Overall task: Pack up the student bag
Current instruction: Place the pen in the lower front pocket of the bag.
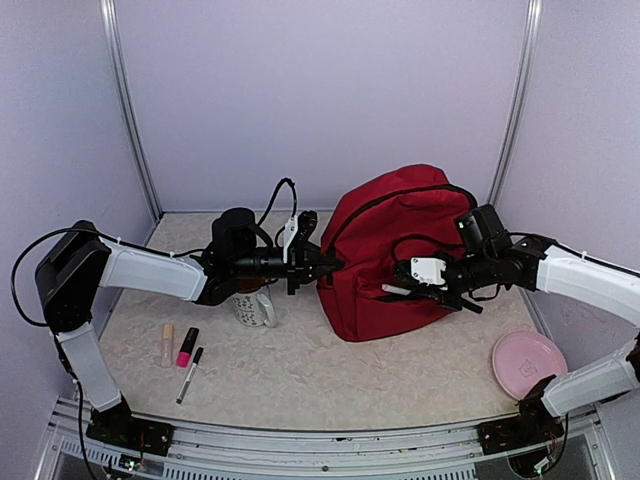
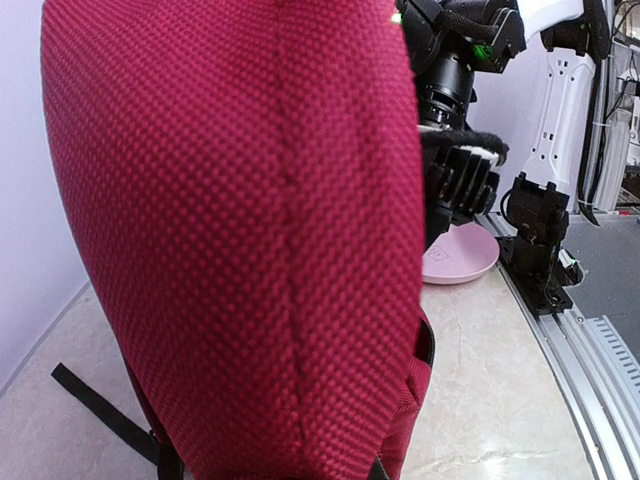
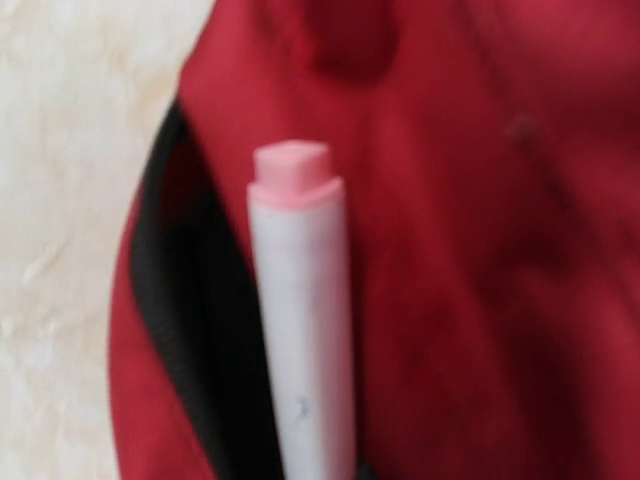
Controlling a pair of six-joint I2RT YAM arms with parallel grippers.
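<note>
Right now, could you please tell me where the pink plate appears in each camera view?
Top external: pink plate sits at the lower right.
Left wrist: right of centre, beyond the student bag.
Right wrist: not in view.
Shared landmark: the student bag, in all three.

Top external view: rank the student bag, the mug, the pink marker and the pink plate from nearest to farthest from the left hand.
1. student bag: right at the fingertips of the left hand, on their right.
2. mug: just under the left forearm, toward the bases.
3. pink marker: front left, among the other pens.
4. pink plate: front right corner.
</note>
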